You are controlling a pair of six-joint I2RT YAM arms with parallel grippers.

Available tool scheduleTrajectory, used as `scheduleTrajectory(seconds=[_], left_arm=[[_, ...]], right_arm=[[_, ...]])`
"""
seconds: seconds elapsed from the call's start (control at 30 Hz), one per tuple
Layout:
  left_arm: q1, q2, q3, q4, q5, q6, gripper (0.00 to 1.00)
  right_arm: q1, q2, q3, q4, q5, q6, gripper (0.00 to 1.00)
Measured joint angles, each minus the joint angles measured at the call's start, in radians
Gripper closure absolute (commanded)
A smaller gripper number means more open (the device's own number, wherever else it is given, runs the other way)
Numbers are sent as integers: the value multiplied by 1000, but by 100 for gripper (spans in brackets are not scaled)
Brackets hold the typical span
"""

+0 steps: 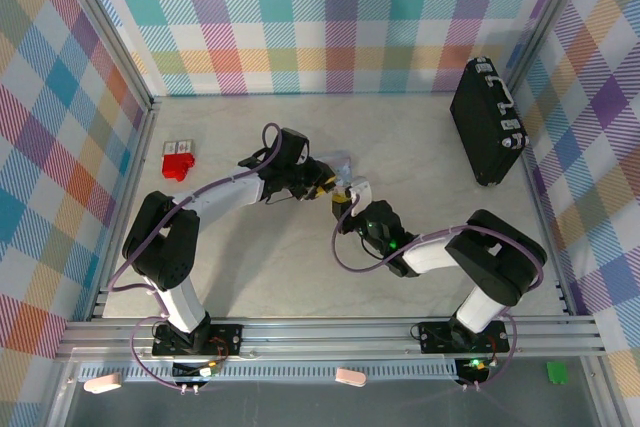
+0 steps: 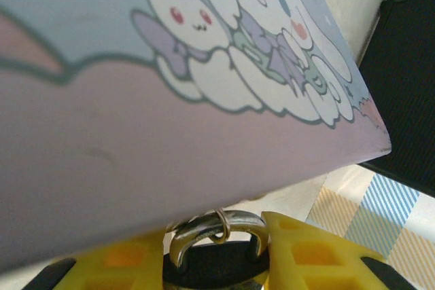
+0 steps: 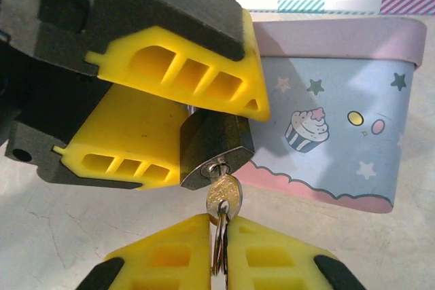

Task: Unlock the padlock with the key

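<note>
The padlock (image 3: 214, 142) hung just in front of the pastel tin (image 3: 340, 120), near its left end in the right wrist view. The left gripper (image 3: 219, 134) had its yellow fingers clamped tight on the black body. From the left wrist, the silvery shackle (image 2: 182, 237) sat just under the tin's lower edge, with a small ring (image 2: 221, 224) on it. The key (image 3: 223, 198) stood in the keyhole, and the right gripper (image 3: 219, 249) had its fingers nearly together around the ring below it, not yet pinching. A black briefcase (image 1: 487, 119) lay well right of the tin and a red block (image 1: 177, 162) well left.
</note>
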Motion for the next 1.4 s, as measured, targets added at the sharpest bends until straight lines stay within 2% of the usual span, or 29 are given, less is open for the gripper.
scheduleTrajectory(seconds=[0.3, 0.7, 1.03, 1.4], left_arm=[[-15, 0, -15, 29, -7, 0, 96], [-26, 1, -26, 71, -6, -16, 96], [-39, 2, -54, 145, -3, -27, 97], [-61, 2, -115, 257, -3, -21, 97]], right_arm=[[-38, -4, -15, 17, -63, 137, 81], [-97, -4, -49, 92, -177, 295, 100], [-171, -19, -61, 95, -320, 550, 100], [-244, 21, -104, 207, -474, 848, 100]])
